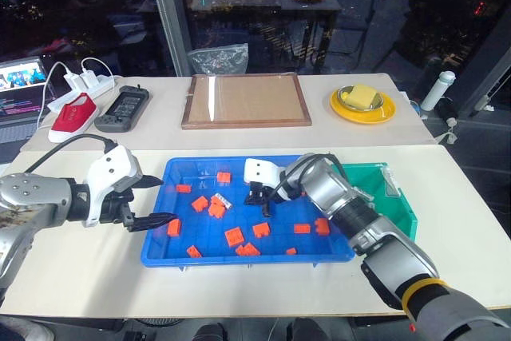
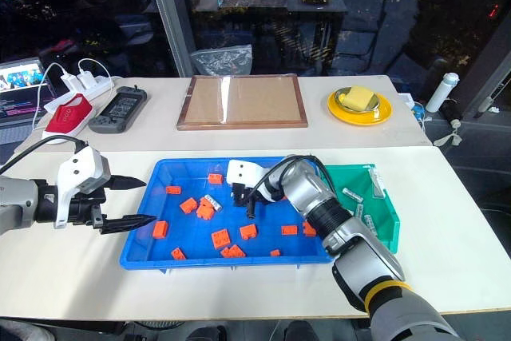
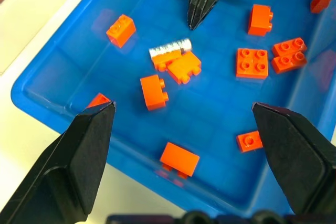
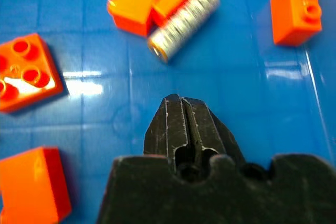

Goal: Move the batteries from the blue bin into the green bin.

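1. Hovering at the left of the frame, the left gripper (image 1: 153, 201) holds its fingers wide apart over the left edge of the blue bin (image 1: 180, 257), gripping nothing.
2. One battery (image 1: 222, 200) lies in the bin's centre-left, touching a cluster of orange blocks (image 1: 214, 208).
3. Just right of it, the right gripper (image 1: 261, 201) points down with its fingers pressed together and empty; I judge it should reopen, straddle the cell across its width, and avoid the blocks.
4. At the right, the green bin (image 1: 399, 205) already holds other batteries (image 2: 351, 195).
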